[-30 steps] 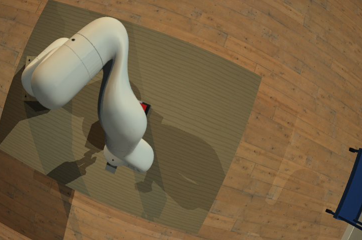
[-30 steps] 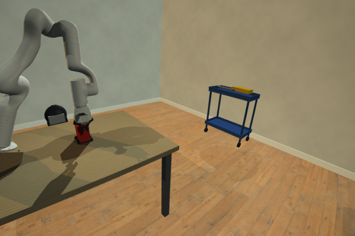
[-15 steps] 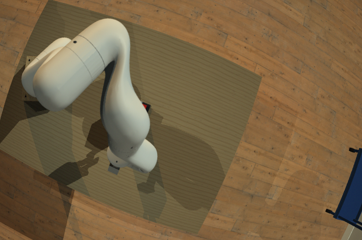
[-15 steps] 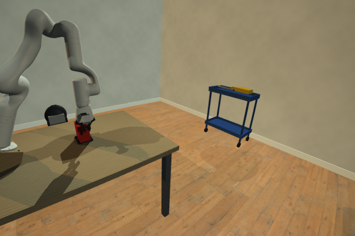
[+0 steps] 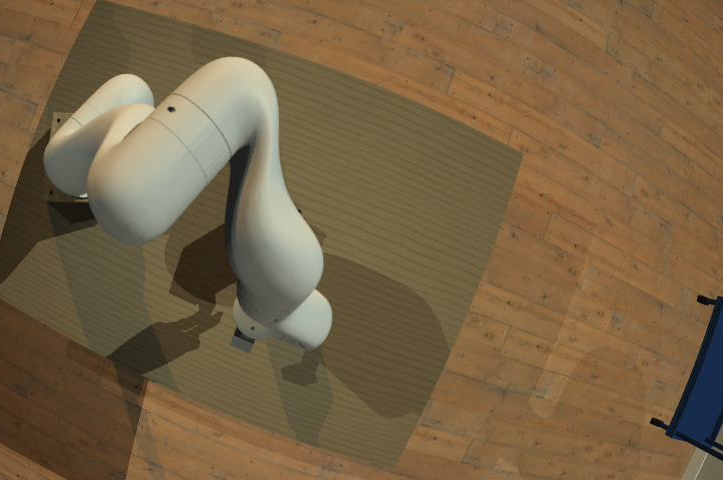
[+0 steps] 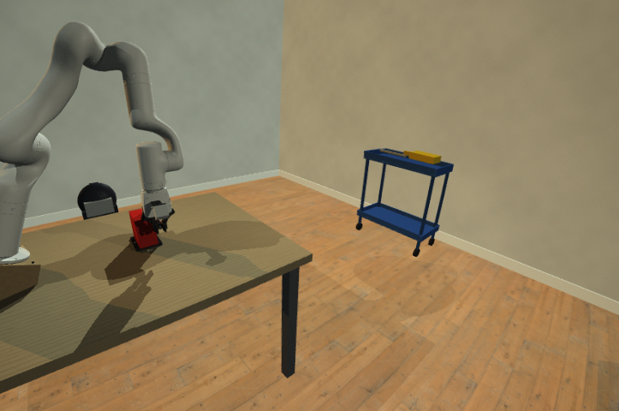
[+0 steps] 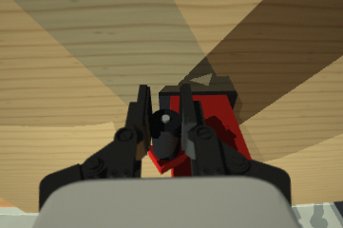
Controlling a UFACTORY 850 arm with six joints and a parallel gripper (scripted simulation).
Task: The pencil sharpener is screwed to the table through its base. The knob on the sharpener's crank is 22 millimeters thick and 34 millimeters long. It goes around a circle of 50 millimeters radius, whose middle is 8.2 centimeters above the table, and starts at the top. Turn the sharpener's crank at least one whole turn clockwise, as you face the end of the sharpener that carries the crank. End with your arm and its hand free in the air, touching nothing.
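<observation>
The red pencil sharpener (image 6: 139,232) (image 7: 219,117) stands on the table (image 6: 212,271) (image 5: 401,198) with a black base. Its black crank knob (image 7: 164,135) points at the wrist camera and sits left of the red body, on a tilted red crank arm (image 7: 166,163). My gripper (image 7: 165,99) (image 6: 158,225) comes down from above, with one black finger on each side of the knob, shut on it. In the overhead view the arm (image 5: 260,226) hides the sharpener and the gripper.
A black round thing with a grey plate (image 6: 96,199) stands at the table's back edge behind the sharpener. A blue cart (image 6: 407,193) (image 5: 713,367) with a yellow box (image 6: 422,156) stands off by the far wall. The arm's base (image 6: 4,252) is at the table's left end.
</observation>
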